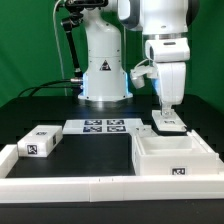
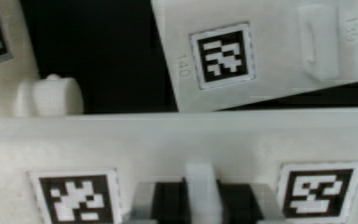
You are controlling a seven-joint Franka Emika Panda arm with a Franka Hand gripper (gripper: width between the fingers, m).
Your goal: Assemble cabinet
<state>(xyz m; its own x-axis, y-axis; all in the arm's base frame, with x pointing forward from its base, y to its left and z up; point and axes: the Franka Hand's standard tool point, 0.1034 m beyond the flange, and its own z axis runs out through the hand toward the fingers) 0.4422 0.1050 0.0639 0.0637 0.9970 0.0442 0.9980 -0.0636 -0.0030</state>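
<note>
The white cabinet body (image 1: 176, 157), an open box with a tag on its front, stands at the exterior view's right. Just behind it a small white panel piece (image 1: 167, 125) is held up off the table. My gripper (image 1: 165, 112) is on that piece. In the wrist view my dark fingers (image 2: 165, 202) press on both sides of a thin white upright edge (image 2: 199, 188) of the piece, between two tags. My gripper (image 2: 201, 205) is shut on it. Another tagged white panel (image 2: 220, 55) and a round white knob (image 2: 51, 95) lie beyond.
A second small white tagged piece (image 1: 40, 142) lies at the exterior view's left. The marker board (image 1: 103, 126) lies flat in the middle, in front of the robot base (image 1: 103, 75). A long low white border rail (image 1: 90, 186) runs along the front.
</note>
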